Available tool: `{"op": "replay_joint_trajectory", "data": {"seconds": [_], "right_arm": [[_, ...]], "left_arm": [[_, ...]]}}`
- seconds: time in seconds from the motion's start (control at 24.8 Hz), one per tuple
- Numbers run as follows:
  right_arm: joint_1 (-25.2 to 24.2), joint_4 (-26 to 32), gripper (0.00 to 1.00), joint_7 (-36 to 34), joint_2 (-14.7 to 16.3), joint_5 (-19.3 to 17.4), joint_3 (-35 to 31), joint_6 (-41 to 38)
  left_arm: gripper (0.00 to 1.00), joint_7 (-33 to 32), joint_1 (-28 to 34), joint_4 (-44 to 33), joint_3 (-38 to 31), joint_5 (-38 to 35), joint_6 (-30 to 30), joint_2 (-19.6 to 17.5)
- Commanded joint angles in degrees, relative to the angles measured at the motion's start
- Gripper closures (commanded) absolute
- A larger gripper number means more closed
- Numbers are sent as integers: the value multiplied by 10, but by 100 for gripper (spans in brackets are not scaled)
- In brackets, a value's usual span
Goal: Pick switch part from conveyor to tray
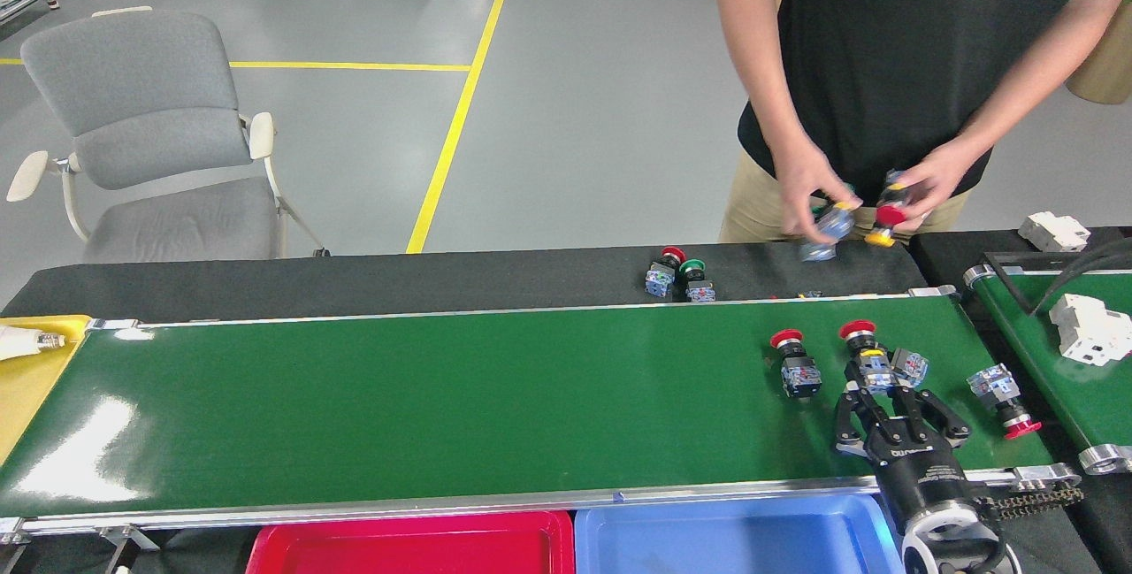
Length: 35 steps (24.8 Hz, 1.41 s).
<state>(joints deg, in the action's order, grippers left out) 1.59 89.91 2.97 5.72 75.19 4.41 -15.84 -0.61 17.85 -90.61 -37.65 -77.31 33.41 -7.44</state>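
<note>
Switch part with red cap (867, 353) lying on conveyor (442, 397) toward its right end, sitting at the nearly closed fingertips of right pincer (893, 397); whether the tips are touching it, cannot tell. Right pincer nearly closed, reaching up from lower right edge over near rail. Left pincer just showing at lower left edge. Second red-capped switch part (793, 362) lying just left of the first, apart from the pincer. Third switch part (1004, 397) lying tilted with red cap pointing toward near rail, right of the pincer, close to belt end. Two more switch parts (679, 275) resting side by side on black counter (354, 278) behind far rail, one red-capped, one green-capped. Person in black shirt (893, 52) standing behind counter, both hands (809, 189) lifted clear of it, holding several switch parts at waist level. Red tray (416, 543) and blue tray (734, 539) sitting side by side below near rail, blue one nearest the pincer. Narrower green belt (1052, 335) at far right carrying white block (1089, 328). Yellow tray (26, 371) at conveyor's left end. Grey chair (150, 132) standing on floor beyond.
</note>
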Motion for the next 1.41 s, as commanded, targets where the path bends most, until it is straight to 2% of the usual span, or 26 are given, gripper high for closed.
{"op": "replay_joint_trajectory", "data": {"seconds": [0.0,0.16,0.2,0.24,0.32,0.48,0.6,0.68,0.76,0.89,1.05,1.25,1.37], "right_arm": [[13,3,95,-2,-4,0,53,-70],[35,9,95,-2,-6,6,192,-118],[38,10,92,-2,-5,11,218,-124],[39,11,77,-2,-4,15,243,-127],[40,11,0,-4,-5,17,271,-164],[35,11,0,-3,-9,11,269,-238],[26,30,0,-2,-20,6,240,-213],[-12,47,0,-2,-24,-1,183,-185],[-68,80,2,-2,-40,-1,97,-111],[-151,115,2,-14,-82,-1,-8,13],[-189,114,2,-53,-90,-1,-109,95],[-183,111,2,-47,-85,7,-114,119],[-130,91,2,-14,-84,43,-110,132]], "left_arm": [[0,4,-10,-5,-1,1,1,-8],[0,4,-18,-4,0,1,1,-8],[0,4,-19,-4,1,1,1,-8],[0,5,-19,-4,3,1,1,-8],[0,4,-18,-5,4,0,1,-9],[0,4,-17,-5,10,-1,1,-11],[0,4,-13,-5,10,-1,1,-11],[0,4,-12,-6,10,-1,1,-11],[0,4,-11,-8,9,-1,1,-10],[0,4,-9,-10,7,-1,0,-10],[0,4,-6,-11,7,-1,0,-10],[0,4,-9,-10,11,-1,1,-10],[0,4,-11,-9,11,-1,1,-11]]}}
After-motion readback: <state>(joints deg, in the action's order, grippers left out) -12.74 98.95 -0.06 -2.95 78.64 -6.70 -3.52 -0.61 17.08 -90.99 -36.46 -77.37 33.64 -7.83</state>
